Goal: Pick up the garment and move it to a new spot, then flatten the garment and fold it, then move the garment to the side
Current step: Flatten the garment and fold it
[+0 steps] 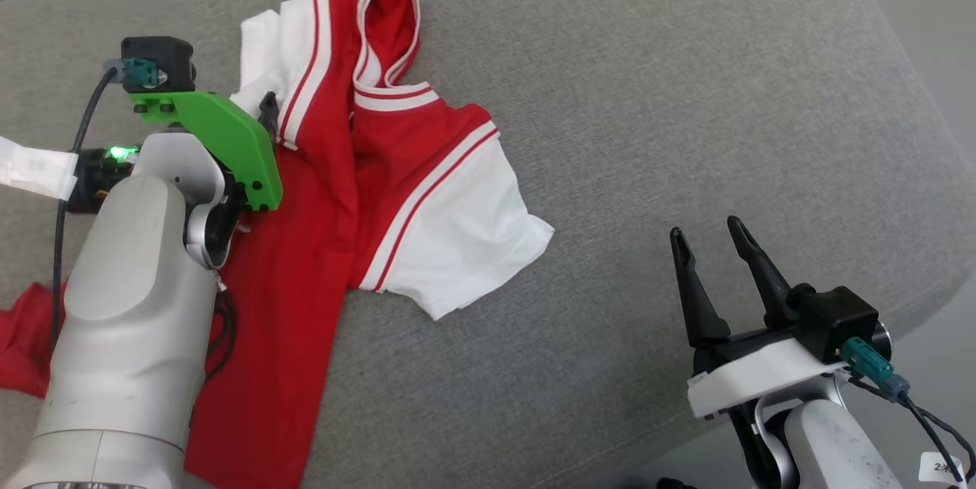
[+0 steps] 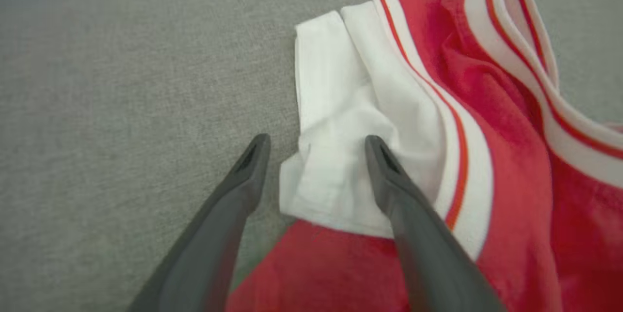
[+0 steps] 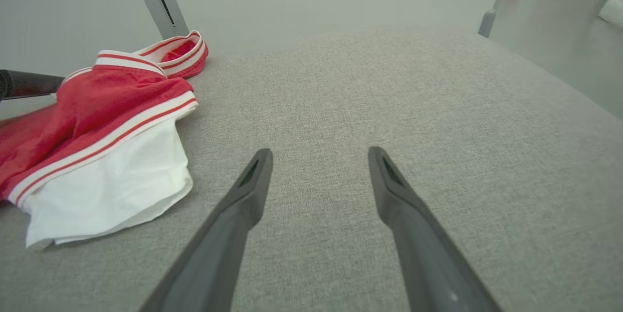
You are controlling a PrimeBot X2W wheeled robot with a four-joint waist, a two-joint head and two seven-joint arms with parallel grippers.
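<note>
– On the grey cushion [image 1: 686, 92], toward its left part, the garment [image 1: 343, 191] lies crumpled: a red shirt with 2 white sleeves and striped trim. What worries you here?

– The left gripper [image 2: 316, 142]. Its 2 fingers stand apart, 1 above the folded white sleeve [image 2: 331, 107], the other above bare cushion just beside the sleeve's edge. I cannot tell if the tips touch the cloth. If they close like this, they may catch only 1 thin layer, and I think the shirt would then slip out or hang twisted.

– And the right gripper [image 1: 705, 228]?

– Also apart, holding nothing, well away from the shirt. With 1 grip only, the cloth may bunch more when it is lifted.

– How do the materials look?

– The shirt seems a soft, light knit, limp, with deep wrinkles in the red body. The collar [image 1: 389, 16] stands up as a loop. The cushion is a coarse woven fabric with rounded edges, so I expect the shirt to drag on it and not to slide.
</note>
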